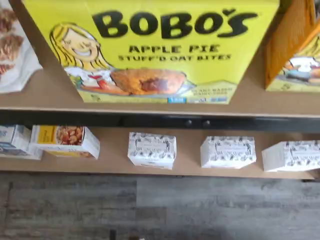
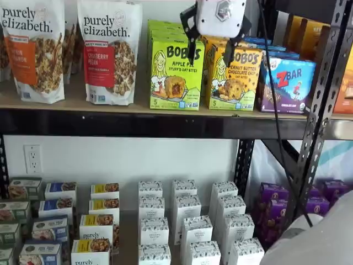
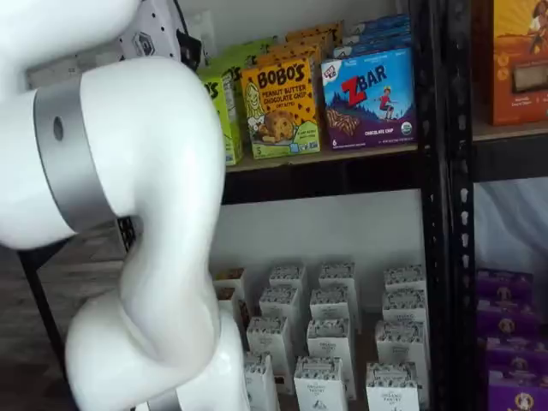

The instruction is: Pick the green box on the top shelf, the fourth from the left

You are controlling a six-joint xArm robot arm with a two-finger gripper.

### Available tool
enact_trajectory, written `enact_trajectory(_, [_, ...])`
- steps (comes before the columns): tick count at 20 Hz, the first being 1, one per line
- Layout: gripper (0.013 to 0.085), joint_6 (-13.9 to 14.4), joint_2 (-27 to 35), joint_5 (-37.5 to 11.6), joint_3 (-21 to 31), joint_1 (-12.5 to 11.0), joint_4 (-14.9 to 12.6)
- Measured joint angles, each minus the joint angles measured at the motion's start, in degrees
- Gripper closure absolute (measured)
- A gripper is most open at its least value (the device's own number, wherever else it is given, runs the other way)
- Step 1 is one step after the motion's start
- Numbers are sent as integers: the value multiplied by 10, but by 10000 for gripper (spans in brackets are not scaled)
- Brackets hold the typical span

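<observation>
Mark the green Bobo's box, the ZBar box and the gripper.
green box (image 2: pixel 175 74), a shelf view, front panel.
ZBar box (image 2: pixel 290 83), a shelf view, front face.
gripper (image 2: pixel 211 48), a shelf view, gap between its open black fingers.

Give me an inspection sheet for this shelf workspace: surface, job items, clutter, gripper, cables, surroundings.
Surface: light-tan wooden top shelf with black metal front beam, fully stocked.
Job's things: lime-green upright Bobo's Apple Pie carton stands at the shelf front, identical cartons behind; it fills the upper middle of the wrist view.
Clutter: white Purely Elizabeth granola bags, yellow-orange Bobo's peanut butter box, blue ZBar box.
Grippers: white-bodied gripper with two black fingers open, in front of the green carton's upper part, holding nothing.
Cables: black cable hangs beside the gripper.
Surroundings: lower shelf of small white patterned boxes, purple boxes, wall outlet.
</observation>
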Motion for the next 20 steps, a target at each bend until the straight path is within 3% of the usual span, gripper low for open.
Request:
enact_trajectory(9, [130, -6, 47, -44, -35, -8, 9])
enact_trajectory(20, [130, -6, 108, -44, -90, -8, -2])
